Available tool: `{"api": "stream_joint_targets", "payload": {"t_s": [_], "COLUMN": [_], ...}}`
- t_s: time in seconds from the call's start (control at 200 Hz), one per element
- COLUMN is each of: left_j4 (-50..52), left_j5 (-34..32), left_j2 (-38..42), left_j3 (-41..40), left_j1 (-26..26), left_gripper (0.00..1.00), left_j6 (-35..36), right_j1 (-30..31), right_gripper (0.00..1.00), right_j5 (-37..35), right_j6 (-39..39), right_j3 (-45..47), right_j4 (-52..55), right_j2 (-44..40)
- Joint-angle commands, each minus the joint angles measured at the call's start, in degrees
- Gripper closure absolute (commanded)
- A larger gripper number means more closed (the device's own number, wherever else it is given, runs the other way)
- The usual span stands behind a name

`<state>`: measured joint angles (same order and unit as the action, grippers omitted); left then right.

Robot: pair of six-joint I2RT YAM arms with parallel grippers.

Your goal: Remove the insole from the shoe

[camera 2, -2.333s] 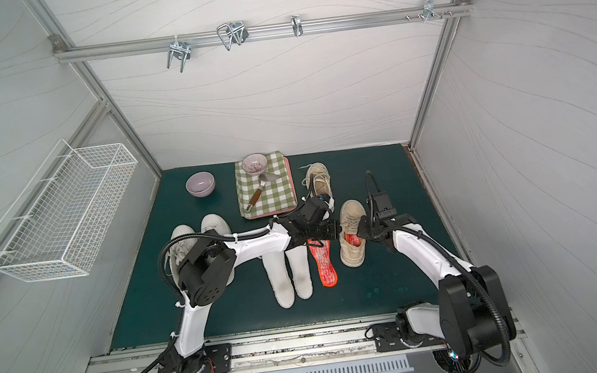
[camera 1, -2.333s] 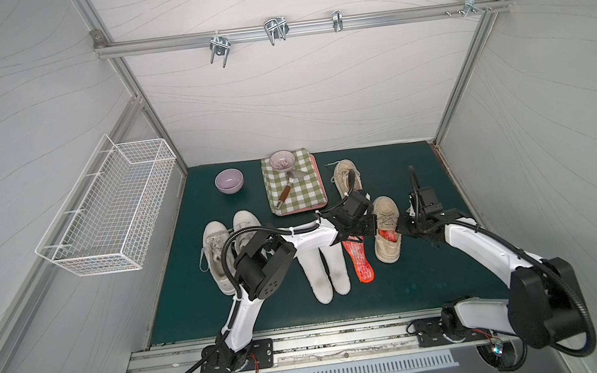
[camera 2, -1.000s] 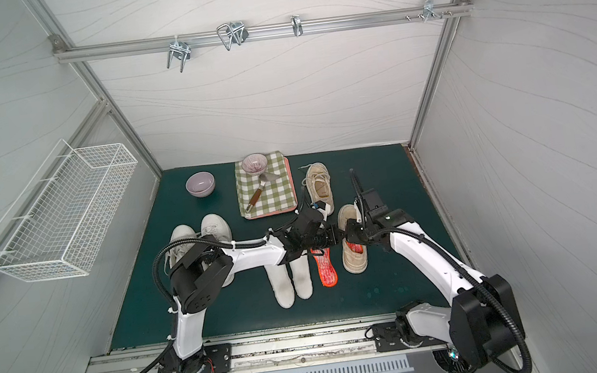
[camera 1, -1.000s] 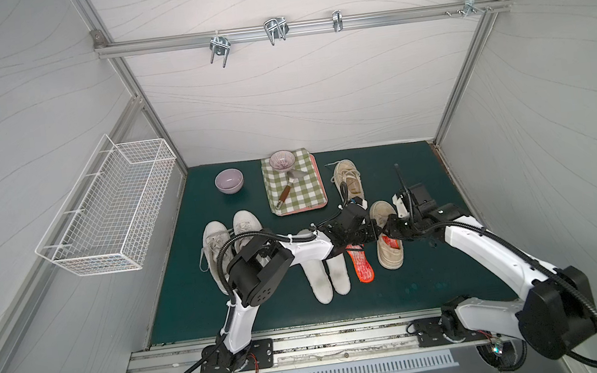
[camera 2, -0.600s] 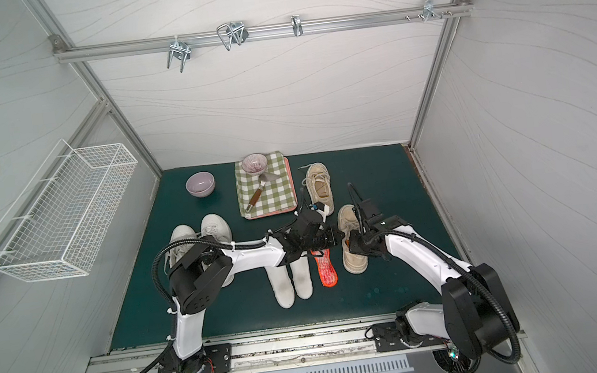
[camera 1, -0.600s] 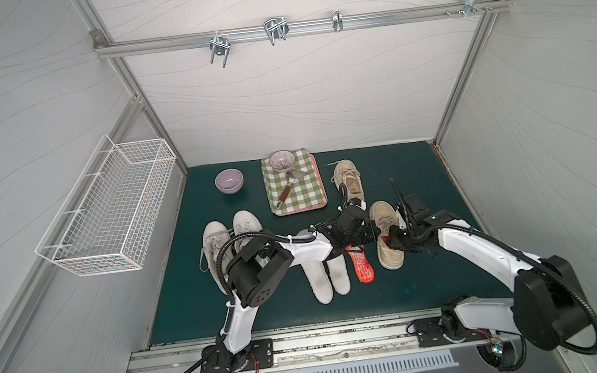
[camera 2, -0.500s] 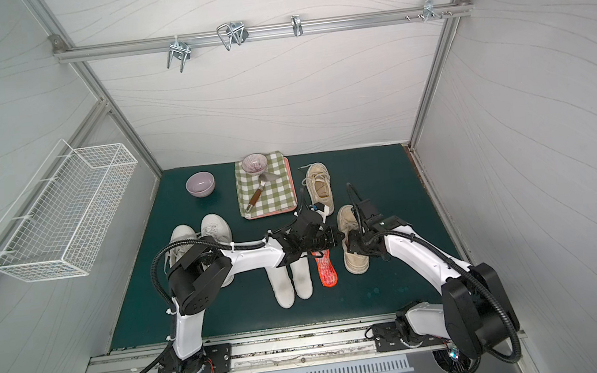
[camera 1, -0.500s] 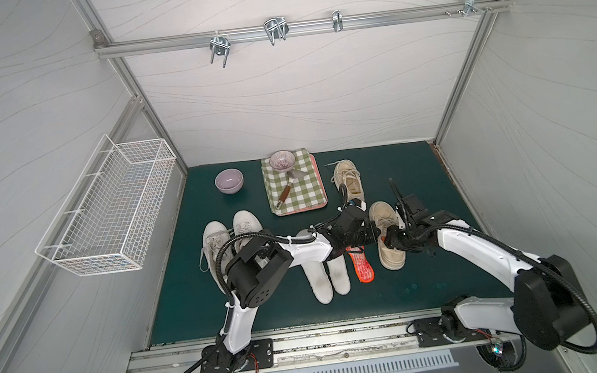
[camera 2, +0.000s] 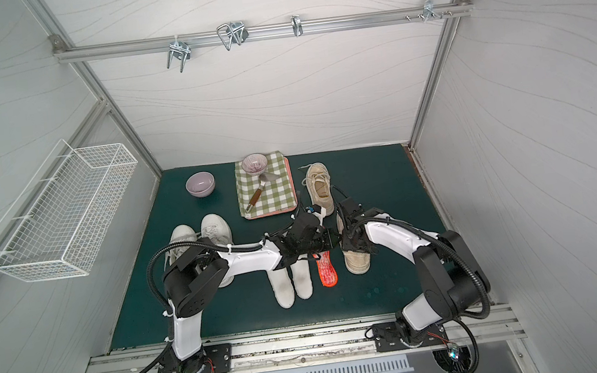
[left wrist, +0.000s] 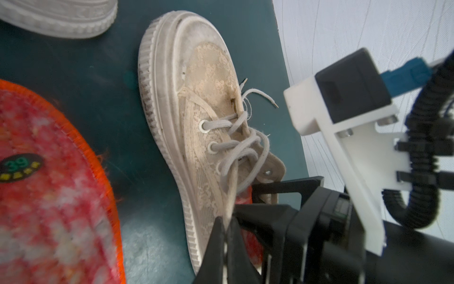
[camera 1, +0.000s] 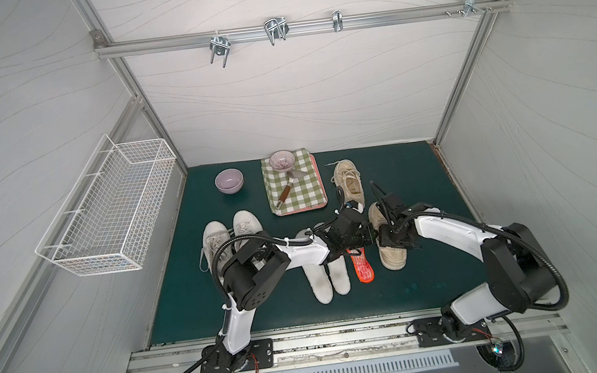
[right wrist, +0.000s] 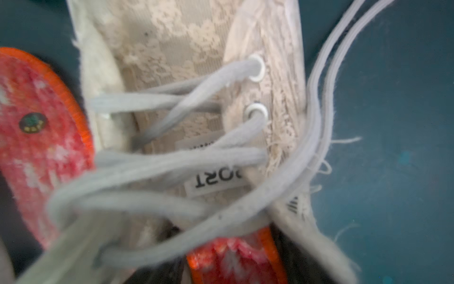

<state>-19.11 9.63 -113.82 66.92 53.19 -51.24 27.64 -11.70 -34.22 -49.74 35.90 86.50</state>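
1. Compared with a second earlier, the right gripper [camera 1: 385,239] is found shifted from beside the beige shoe [camera 1: 394,259] to directly over its mouth.
2. The shoe is made of beige lace-patterned fabric over a ribbed, scuffed white rubber sole. It is laid on the dark green mat [camera 1: 423,188] with its rounded toe away from the arm bases.
3. In the left wrist view, the beige fabric edge of the shoe's opening is seen pinched between the closed black tips of the left gripper [left wrist: 227,236].
4. The right gripper's jaws are seen parted inside the shoe's mouth. Between them lies the heel end of the insole [right wrist: 233,260], fuzzy red with a stitched orange edge, still in the shoe. No grip on it can be made out.
5. That insole is shown only by the wrist views; in both top views the mouth is hidden by the two grippers.
6. A matching loose insole [camera 1: 363,270] is laid flat on the mat just beside the shoe. Its dark oval size mark is readable only in the left wrist view, and the printed tongue tag [right wrist: 216,179] only in the right wrist view.
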Motion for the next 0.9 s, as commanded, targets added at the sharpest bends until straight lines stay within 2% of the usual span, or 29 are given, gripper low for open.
{"api": "stream_joint_targets", "payload": {"t_s": [0.0,0.195,0.32,0.45,0.54,0.625,0.775,0.895], "left_j4": [-3.69,-4.00,-4.08,-4.11,-4.17,-4.11,-3.23,-2.56], "left_j5": [-1.93,-1.92,-2.06,-2.29,-2.51,-2.67,-3.80,-4.63], "left_j2": [3.38,4.35,4.78,5.23,5.33,5.24,5.13,4.94], "left_j3": [-0.41,-0.82,-0.97,-1.59,-1.89,-2.02,-2.44,-2.67], "left_j1": [-0.98,-1.11,-1.15,-1.46,-1.70,-2.09,-2.52,-2.83], "left_gripper": [1.00,1.00,1.00,1.00,1.00,1.00,1.00,1.00], "left_j6": [-0.91,-1.05,-0.96,-0.96,-0.96,-0.96,-0.79,-0.53], "right_j1": [0.61,3.28,3.65,3.77,3.80,3.88,3.33,-0.53], "right_gripper": [0.36,0.39,0.62,0.73,0.87,0.96,1.00,1.00], "right_j5": [0.08,-3.58,-5.64,-6.33,-6.14,-5.90,-4.48,1.39], "right_j6": [-1.11,-2.83,-2.35,-1.97,-1.73,-1.45,-1.81,-2.03], "right_j3": [2.33,-0.74,-1.34,-1.25,-0.58,0.94,4.57,8.06], "right_j4": [1.63,1.81,0.88,-0.17,-1.19,-2.66,-5.28,-8.29], "right_j2": [7.04,10.23,10.95,10.87,9.69,7.08,0.28,-7.14]}}
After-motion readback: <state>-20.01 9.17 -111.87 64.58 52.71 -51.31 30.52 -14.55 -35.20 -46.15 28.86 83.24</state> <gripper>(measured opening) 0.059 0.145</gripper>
